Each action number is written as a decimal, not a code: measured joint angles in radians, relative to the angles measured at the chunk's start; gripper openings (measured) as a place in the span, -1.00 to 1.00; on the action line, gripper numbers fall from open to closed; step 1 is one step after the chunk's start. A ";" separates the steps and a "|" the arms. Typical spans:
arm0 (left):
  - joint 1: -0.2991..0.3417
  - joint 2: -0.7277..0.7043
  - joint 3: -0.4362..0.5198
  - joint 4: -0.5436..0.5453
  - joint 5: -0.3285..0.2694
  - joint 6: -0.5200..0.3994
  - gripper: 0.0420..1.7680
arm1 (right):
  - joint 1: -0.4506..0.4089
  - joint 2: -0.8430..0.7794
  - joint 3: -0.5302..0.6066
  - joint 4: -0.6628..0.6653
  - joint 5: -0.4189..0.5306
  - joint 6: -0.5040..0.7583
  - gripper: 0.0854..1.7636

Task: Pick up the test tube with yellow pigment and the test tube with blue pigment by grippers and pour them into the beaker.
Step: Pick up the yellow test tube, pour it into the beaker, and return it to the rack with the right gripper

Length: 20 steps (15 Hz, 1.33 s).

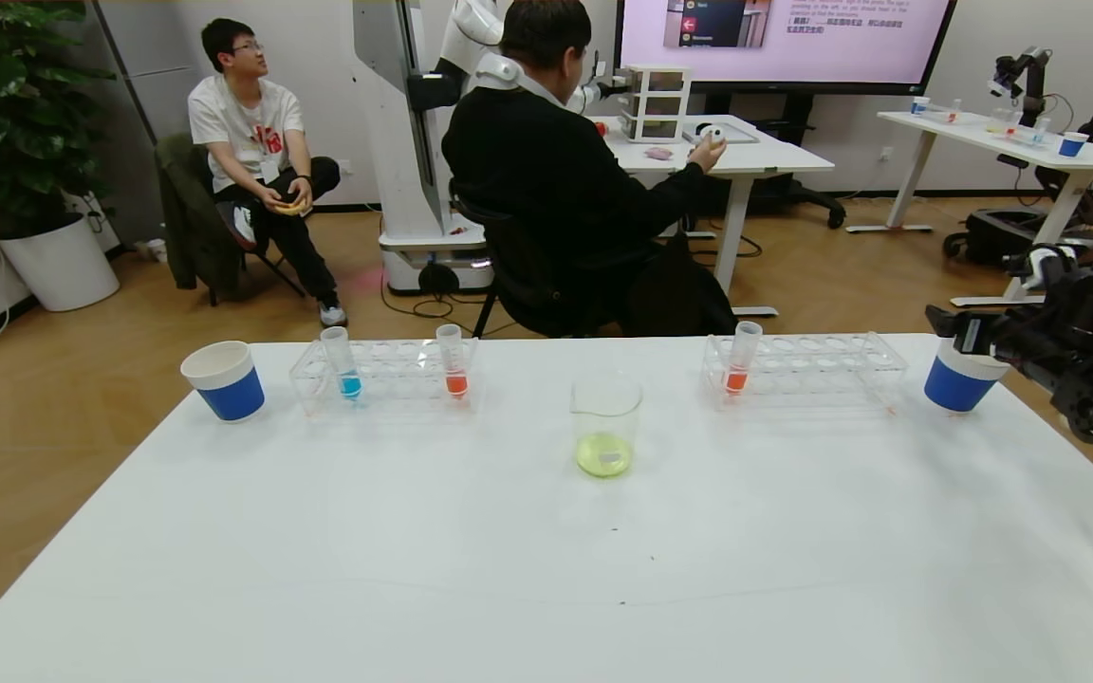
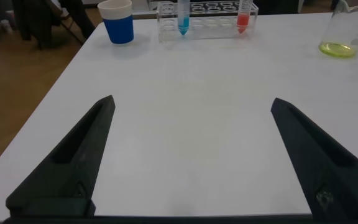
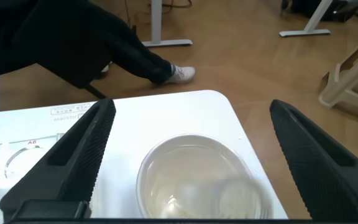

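Note:
The beaker (image 1: 606, 422) stands mid-table with yellow-green liquid in its bottom; it also shows in the left wrist view (image 2: 344, 31). The test tube with blue pigment (image 1: 342, 365) stands upright in the left rack (image 1: 385, 379), also seen from the left wrist (image 2: 183, 15). No tube with yellow pigment shows. My right gripper (image 1: 959, 332) is open and empty above the right blue cup (image 1: 959, 384); its wrist view (image 3: 191, 106) looks down into the cup (image 3: 191, 138), where a blurred clear round thing (image 3: 241, 193) lies. My left gripper (image 2: 192, 101) is open and empty over bare table, out of the head view.
Orange-liquid tubes stand in the left rack (image 1: 453, 365) and the right rack (image 1: 741, 360). A second blue cup (image 1: 224, 379) stands at the far left. The table's far right corner lies just beyond the right cup. People sit behind the table.

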 joint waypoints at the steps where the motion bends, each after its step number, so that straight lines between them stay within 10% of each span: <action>1: 0.000 0.000 0.000 0.000 0.000 0.000 0.98 | 0.007 -0.005 -0.001 0.001 0.000 0.000 0.96; 12: 0.000 0.000 0.000 0.000 0.000 0.000 0.98 | 0.402 -0.347 0.192 0.003 -0.079 0.072 0.96; 20: 0.000 0.000 0.000 0.000 0.000 0.000 0.98 | 0.439 -0.858 0.455 0.019 -0.083 0.069 0.96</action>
